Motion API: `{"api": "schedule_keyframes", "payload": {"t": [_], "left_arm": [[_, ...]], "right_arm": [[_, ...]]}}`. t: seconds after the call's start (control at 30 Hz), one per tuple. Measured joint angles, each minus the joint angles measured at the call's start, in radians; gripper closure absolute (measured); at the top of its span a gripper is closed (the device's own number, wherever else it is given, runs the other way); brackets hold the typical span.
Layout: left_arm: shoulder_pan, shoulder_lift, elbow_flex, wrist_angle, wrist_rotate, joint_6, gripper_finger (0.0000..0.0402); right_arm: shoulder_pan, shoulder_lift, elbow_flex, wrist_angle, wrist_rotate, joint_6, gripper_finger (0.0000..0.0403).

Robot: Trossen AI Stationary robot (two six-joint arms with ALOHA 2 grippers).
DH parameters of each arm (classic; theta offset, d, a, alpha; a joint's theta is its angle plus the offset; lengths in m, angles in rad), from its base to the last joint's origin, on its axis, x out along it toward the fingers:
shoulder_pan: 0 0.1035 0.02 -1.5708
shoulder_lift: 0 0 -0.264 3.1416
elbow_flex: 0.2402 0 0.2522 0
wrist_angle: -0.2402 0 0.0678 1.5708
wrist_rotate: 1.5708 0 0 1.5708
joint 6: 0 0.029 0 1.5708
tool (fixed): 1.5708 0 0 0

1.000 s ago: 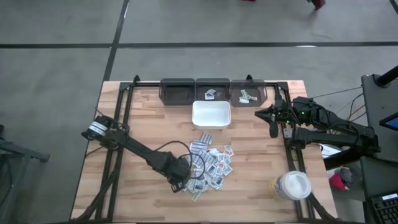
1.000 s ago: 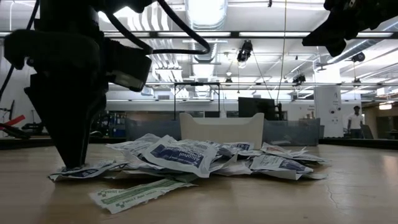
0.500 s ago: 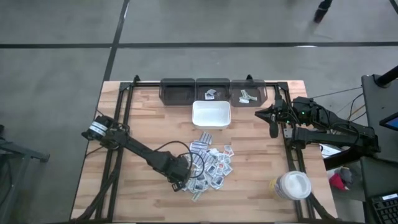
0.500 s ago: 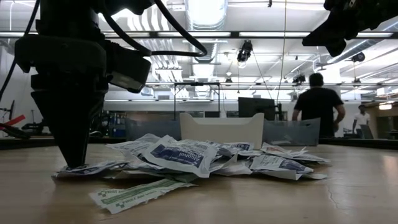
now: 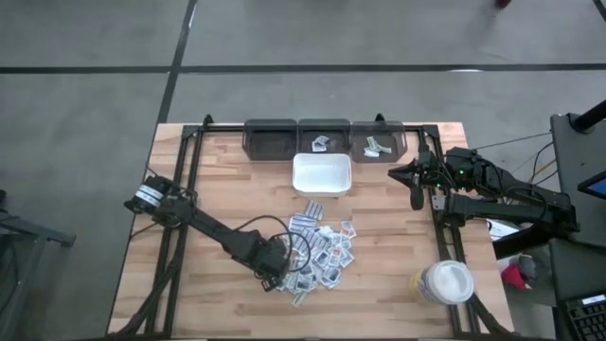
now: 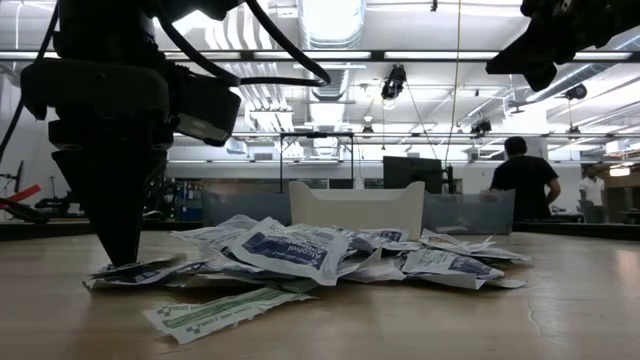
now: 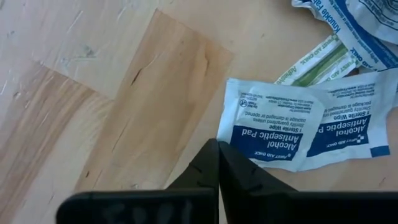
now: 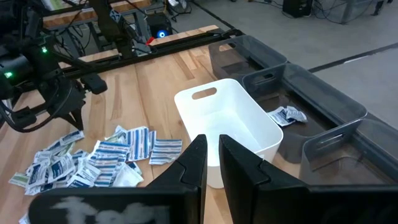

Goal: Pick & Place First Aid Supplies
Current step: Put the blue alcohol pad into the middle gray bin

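Closed up since 1 second back: left gripper [image 5: 270, 281], fingers now pressed together at the edge of an alcohol pad packet [image 7: 273, 127], on the left fringe of the first aid supplies [image 5: 322, 251], lower centre in the high view. Lift slowly and check that only 1 packet rises. Visible from the left wrist only: the packet's print. Cannot tell whether anything is pinched. Waiting at right, narrowly spread: right gripper [image 5: 415, 199].

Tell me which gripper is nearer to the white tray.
The right. The right gripper hangs beside the white tray, off its right side above the table's right edge. The left gripper is farther off, down at the packet pile on the near side.
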Motion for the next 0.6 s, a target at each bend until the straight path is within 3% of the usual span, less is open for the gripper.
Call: {"api": "schedule_keyframes", "payload": {"t": [0.33, 0.6], "left_arm": [[0.011, -0.002, 0.000, -0.161, -0.136, -0.080, 0.0400], [0.019, -0.001, 0.020, -0.251, -0.137, -0.100, 0.0400]], "right_arm": [[0.000, 0.000, 0.000, 0.000, 0.000, 0.000, 0.0364], [0.000, 0.000, 0.000, 0.000, 0.000, 0.024, 0.0364]]}}
